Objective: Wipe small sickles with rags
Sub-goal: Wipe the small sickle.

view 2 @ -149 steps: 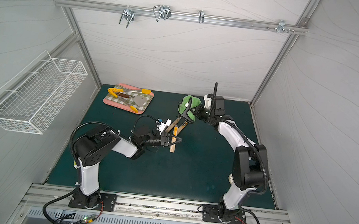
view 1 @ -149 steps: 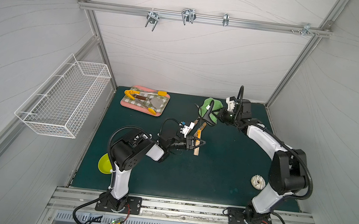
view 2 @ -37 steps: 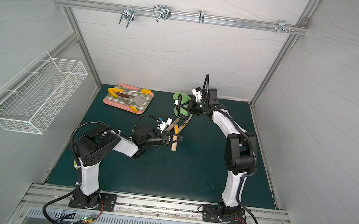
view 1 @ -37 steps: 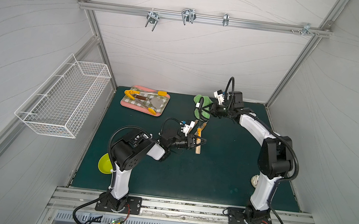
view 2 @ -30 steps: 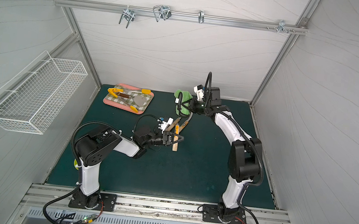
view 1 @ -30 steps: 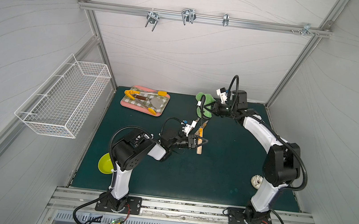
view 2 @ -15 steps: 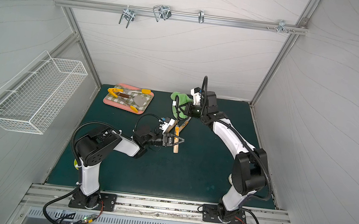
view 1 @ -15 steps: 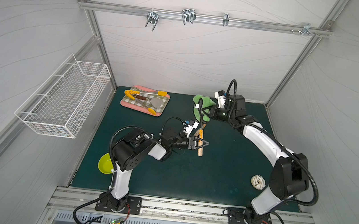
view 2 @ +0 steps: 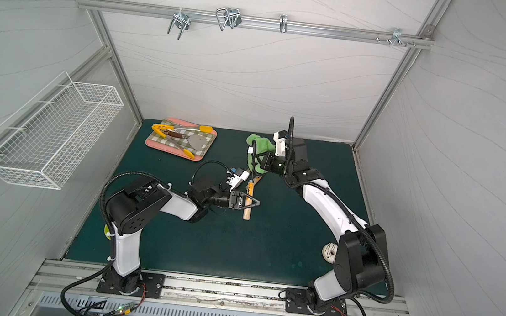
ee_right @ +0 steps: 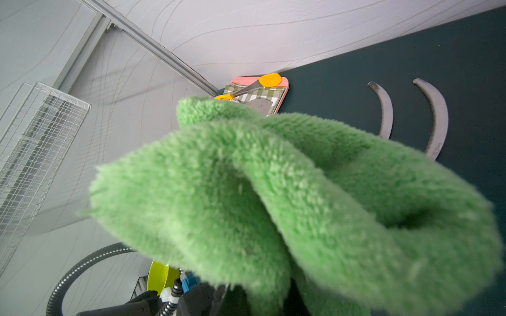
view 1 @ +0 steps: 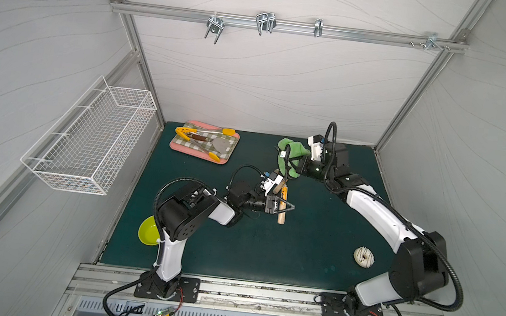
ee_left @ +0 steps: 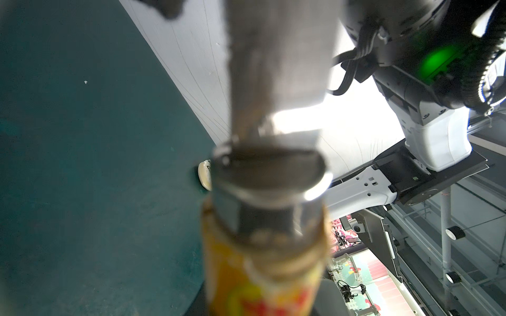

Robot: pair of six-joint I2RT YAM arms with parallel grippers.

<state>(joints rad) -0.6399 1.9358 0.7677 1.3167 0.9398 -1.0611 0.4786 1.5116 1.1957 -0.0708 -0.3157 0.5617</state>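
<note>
My left gripper (view 1: 284,207) (view 2: 249,203) is shut on the wooden handle of one small sickle (view 1: 281,219) (view 2: 247,214), mid-table. In the left wrist view this sickle (ee_left: 262,246) fills the middle, showing an orange label, a metal collar and the grey blade running away from the camera. My right gripper (view 1: 293,164) (view 2: 261,163) is shut on the green rag (view 1: 294,147) (view 2: 258,143), bunched around that sickle's blade. The rag (ee_right: 273,191) hides the right fingers in the right wrist view. Two more sickle blades (ee_right: 384,109) (ee_right: 435,117) lie on the mat behind it.
A pink tray (view 1: 177,147) with a checked cloth, yellow-tipped tongs and a spatula sits at the back left. A white donut (view 1: 364,257) lies front right and a yellow-green bowl (view 1: 147,234) front left. A wire basket (view 1: 89,142) hangs on the left wall.
The right gripper has slid the rag a little along the blade toward the handle. The left gripper has shifted slightly forward, turning the sickle handle more toward the front edge.
</note>
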